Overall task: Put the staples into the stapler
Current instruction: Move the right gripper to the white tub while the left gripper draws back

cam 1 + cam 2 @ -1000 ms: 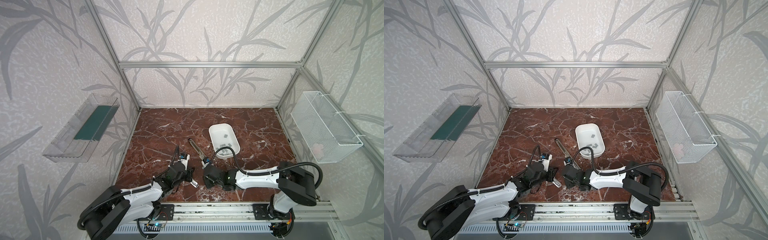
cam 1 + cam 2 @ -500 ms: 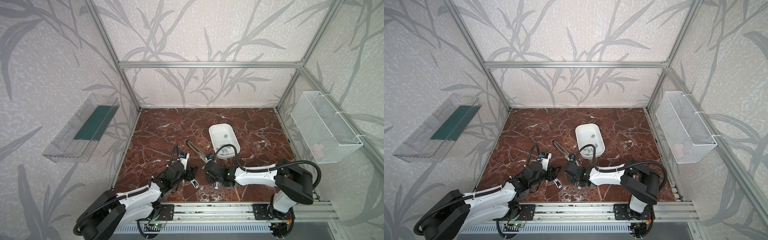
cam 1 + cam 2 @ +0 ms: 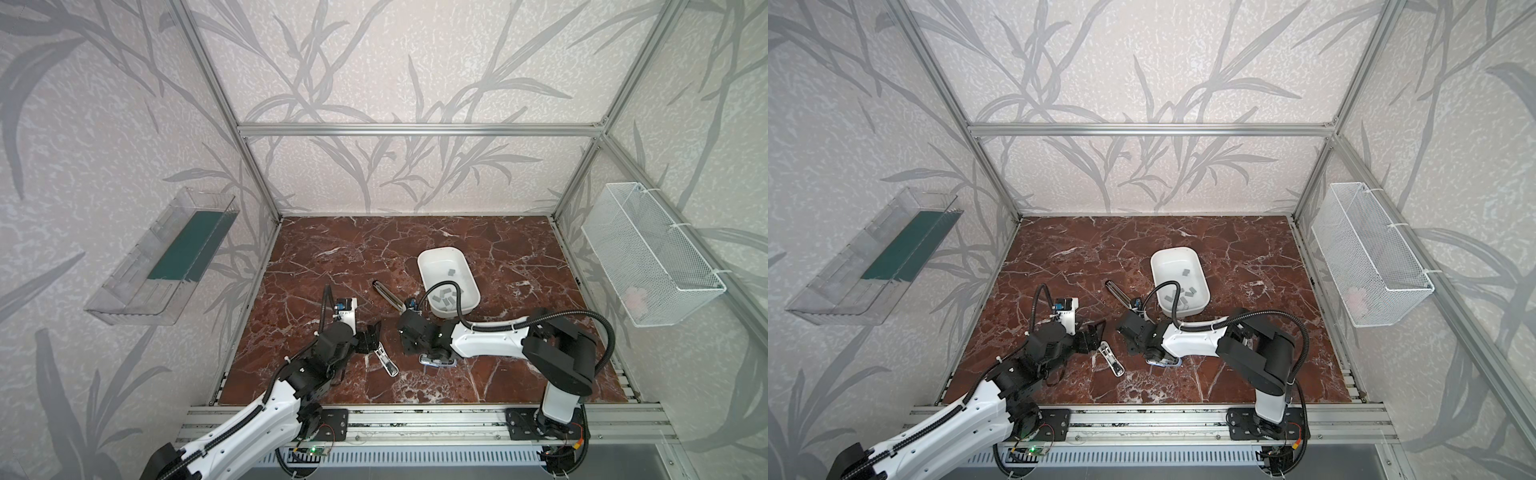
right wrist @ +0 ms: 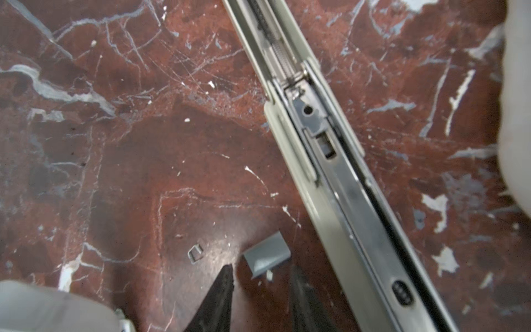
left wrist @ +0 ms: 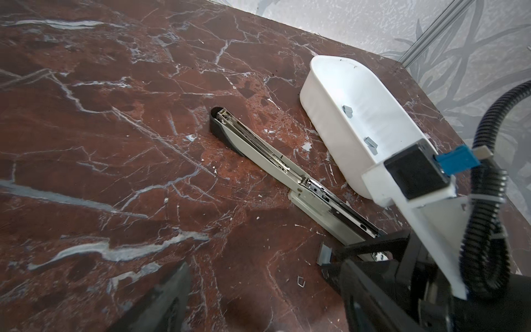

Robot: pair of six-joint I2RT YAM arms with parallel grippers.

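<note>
The stapler (image 5: 275, 161) lies opened flat on the marble, black tip far, its metal channel (image 4: 342, 172) facing up; in both top views only its far end (image 3: 384, 291) (image 3: 1117, 291) shows. Staples (image 3: 444, 297) (image 3: 1183, 296) lie in a white tub (image 3: 428, 259) (image 3: 1160, 259) (image 5: 321, 95). One grey staple strip (image 4: 265, 254) (image 5: 324, 253) lies on the marble beside the stapler, just ahead of my right gripper (image 4: 261, 277) (image 3: 409, 332), whose fingers are apart and not touching it. My left gripper (image 3: 372, 338) (image 3: 1094, 336) (image 5: 258, 310) is wide open and empty, left of the right gripper.
A single loose staple (image 4: 196, 253) (image 5: 301, 281) lies near the strip. A small white and silver object (image 3: 386, 362) (image 3: 1112, 361) lies in front of the left gripper. A chrome and blue object (image 3: 436, 360) (image 3: 1163, 362) shows under the right forearm. Wall-mounted clear tray (image 3: 162, 257) and wire basket (image 3: 648, 253).
My left gripper has gone from shut to wide open, rising and shifting a little to the left. The right wrist has shifted slightly forward, uncovering the chrome object beneath its forearm.
</note>
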